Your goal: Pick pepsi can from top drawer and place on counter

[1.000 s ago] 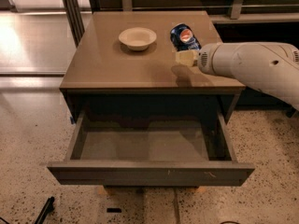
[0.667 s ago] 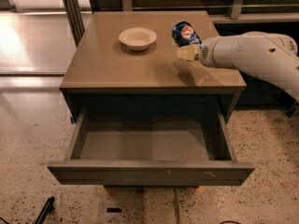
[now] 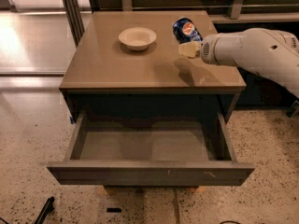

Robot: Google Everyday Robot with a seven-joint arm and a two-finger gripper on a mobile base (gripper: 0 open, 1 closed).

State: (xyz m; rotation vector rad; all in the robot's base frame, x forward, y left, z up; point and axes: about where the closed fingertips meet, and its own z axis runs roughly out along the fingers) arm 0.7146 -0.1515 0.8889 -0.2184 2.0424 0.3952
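The pepsi can (image 3: 186,30), dark blue with a round red-white-blue logo, is tilted above the back right of the counter (image 3: 112,64). My gripper (image 3: 188,49) is over the right side of the counter, its cream tip right at the can's near end. Whether it touches the can is unclear. The white arm reaches in from the right. The top drawer (image 3: 149,171) is pulled wide open below the counter, and nothing lies on its grey floor.
A cream bowl (image 3: 137,37) stands on the counter to the left of the can. Speckled floor surrounds the cabinet. A glossy floor and metal posts lie at the left rear, and dark furniture stands at the right behind the arm.
The arm and gripper have drawn back a little, up and to the right. The can is slightly farther back above the counter. The drawer and bowl have not moved.
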